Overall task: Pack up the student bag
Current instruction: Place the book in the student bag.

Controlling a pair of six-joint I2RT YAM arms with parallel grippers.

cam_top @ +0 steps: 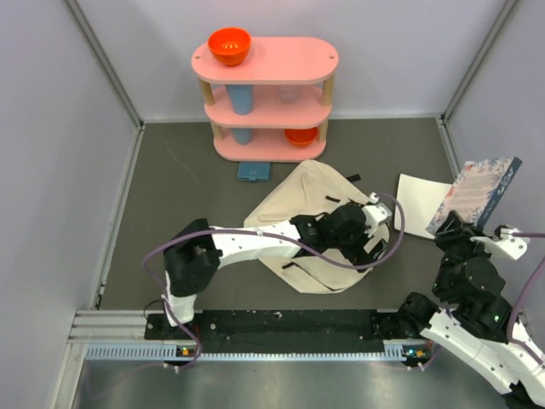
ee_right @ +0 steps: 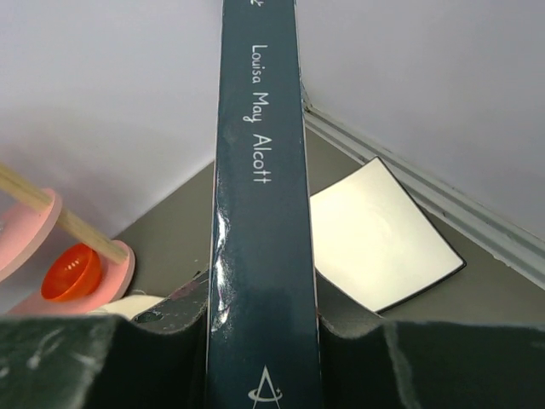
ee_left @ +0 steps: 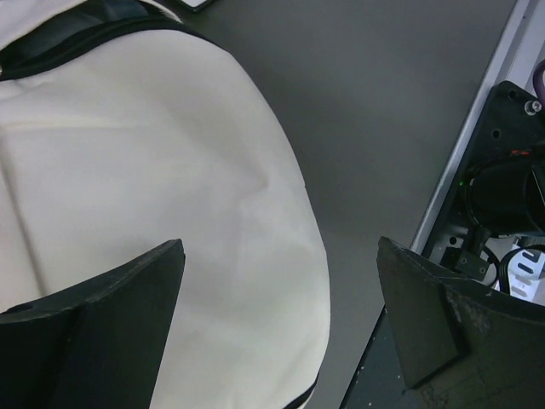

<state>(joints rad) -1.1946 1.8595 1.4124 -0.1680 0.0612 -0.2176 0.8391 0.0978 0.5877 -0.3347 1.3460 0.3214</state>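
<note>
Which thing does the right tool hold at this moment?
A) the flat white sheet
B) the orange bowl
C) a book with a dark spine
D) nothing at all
C: in the right wrist view, the right tool is closed on the book, whose dark spine reads Louisa May Alcott and stands between the two fingers.

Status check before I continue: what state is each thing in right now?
student bag, slumped flat on the table; zipped or not, cannot tell
left gripper, open over the bag, empty
right gripper, shut on the book
book, held up off the table
white sheet, flat on the table
orange bowl, upright on the top shelf
</note>
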